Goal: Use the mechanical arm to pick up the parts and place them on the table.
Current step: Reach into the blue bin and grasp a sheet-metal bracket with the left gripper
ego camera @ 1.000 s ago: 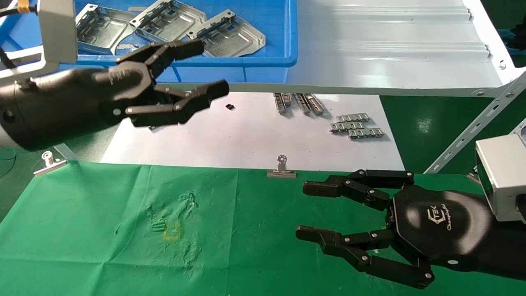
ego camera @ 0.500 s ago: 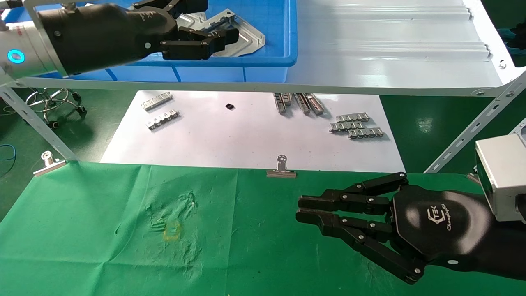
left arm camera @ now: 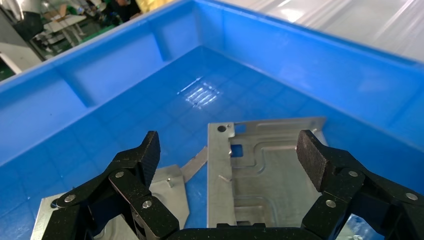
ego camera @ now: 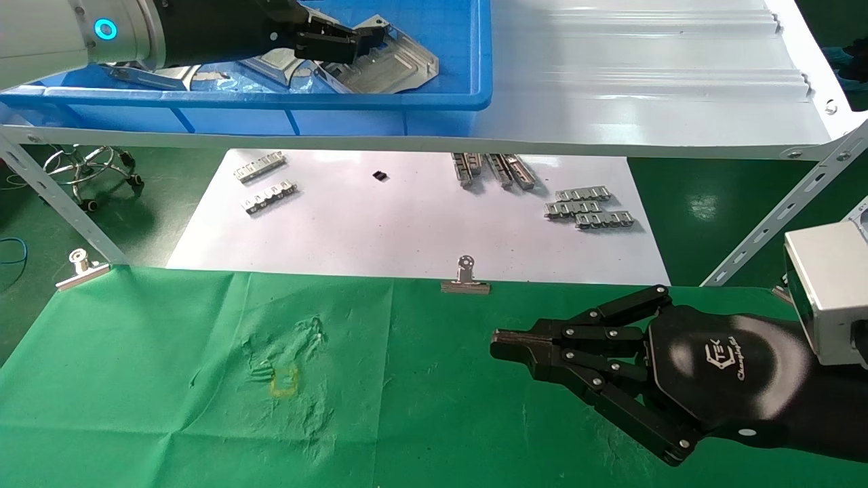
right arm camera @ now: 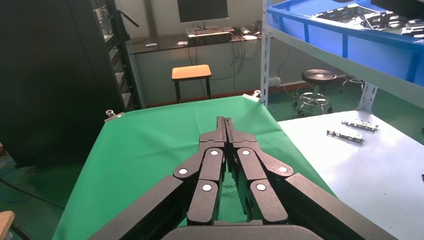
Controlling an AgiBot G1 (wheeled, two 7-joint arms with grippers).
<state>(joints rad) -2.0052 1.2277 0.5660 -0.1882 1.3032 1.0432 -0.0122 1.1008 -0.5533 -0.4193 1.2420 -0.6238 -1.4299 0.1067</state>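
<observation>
From the head view, your left gripper [ego camera: 339, 42] is reaching into the blue bin [ego camera: 380, 100] on the white shelf [ego camera: 644, 88], because that is where the parts [ego camera: 393, 64] lie. Your right gripper [ego camera: 505, 342] hovers high over the green table [ego camera: 169, 379], fingers drawn together and holding nothing — parked there, I judge, to keep clear of the drop area. The small linked strips [ego camera: 588, 210] on the white sheet [ego camera: 407, 224] are not what you want.

In the left wrist view, the left gripper [left arm camera: 227, 150] has its fingers [left arm camera: 311, 159] spread wide apart, empty. One part [left arm camera: 265, 170] lies flat on the bin floor directly between and beneath them, not yet touched; another part [left arm camera: 167, 187] sits just beside it. That spread looks set to straddle the plate's width before closing.

In the right wrist view, the right gripper [right arm camera: 226, 125] shows its fingers pressed side by side above the green table [right arm camera: 150, 135] — nothing between them
</observation>
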